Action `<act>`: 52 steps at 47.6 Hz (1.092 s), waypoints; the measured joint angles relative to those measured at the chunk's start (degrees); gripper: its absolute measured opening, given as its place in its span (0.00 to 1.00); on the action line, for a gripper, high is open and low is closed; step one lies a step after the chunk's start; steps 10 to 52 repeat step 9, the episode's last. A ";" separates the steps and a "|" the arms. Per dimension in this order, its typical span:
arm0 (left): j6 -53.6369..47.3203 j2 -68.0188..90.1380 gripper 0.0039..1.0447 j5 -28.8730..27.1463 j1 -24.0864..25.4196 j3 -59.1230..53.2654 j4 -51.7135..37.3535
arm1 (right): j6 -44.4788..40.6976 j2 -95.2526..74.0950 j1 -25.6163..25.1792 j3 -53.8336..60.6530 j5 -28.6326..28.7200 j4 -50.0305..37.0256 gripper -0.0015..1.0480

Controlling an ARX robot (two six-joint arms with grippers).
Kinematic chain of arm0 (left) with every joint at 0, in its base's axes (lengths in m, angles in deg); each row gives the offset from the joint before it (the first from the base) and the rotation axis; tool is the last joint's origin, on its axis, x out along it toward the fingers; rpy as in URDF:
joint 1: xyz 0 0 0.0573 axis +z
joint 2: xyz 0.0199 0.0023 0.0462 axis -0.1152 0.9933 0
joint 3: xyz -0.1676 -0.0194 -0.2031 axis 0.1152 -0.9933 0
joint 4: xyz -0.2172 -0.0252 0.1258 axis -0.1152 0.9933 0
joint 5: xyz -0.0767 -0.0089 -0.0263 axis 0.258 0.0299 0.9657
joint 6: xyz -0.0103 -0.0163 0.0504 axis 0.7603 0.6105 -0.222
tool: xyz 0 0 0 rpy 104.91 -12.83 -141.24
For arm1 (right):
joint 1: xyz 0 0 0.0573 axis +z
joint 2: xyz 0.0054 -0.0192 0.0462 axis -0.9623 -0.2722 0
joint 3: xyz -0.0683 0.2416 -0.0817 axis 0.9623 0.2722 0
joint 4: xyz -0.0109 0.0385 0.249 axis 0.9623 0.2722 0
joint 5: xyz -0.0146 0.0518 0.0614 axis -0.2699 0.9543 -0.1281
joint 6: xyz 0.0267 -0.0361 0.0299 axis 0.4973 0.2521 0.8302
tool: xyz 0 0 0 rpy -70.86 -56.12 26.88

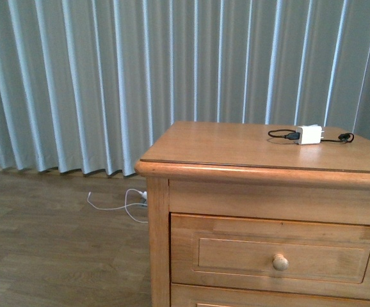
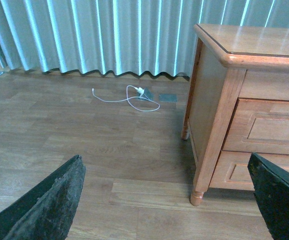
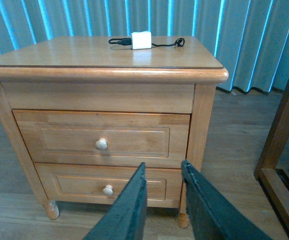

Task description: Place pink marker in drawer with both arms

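Note:
The top drawer point(image 1: 281, 256) of the honey-coloured cabinet is shut, with its round knob point(image 1: 280, 261) in the middle; it also shows in the right wrist view point(image 3: 102, 139). The pink marker is not in view in any frame. My left gripper point(image 2: 167, 200) is open and empty, low over the floor to the left of the cabinet, with one finger point(image 2: 54, 200) at each side of its view. My right gripper point(image 3: 163, 172) is partly open and empty, in front of the cabinet, level with the lower drawer point(image 3: 107, 185). Neither arm shows in the front view.
A white charger point(image 1: 308, 134) with black cable lies on the cabinet top point(image 1: 236, 147). A white cable point(image 2: 129, 97) lies on the wooden floor by the curtain. A wooden frame point(image 3: 282, 150) stands to the right of the cabinet.

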 joint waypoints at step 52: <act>0.00 0.00 0.94 0.00 0.00 0.00 0.00 | 0.00 0.00 0.00 0.00 0.00 0.00 0.76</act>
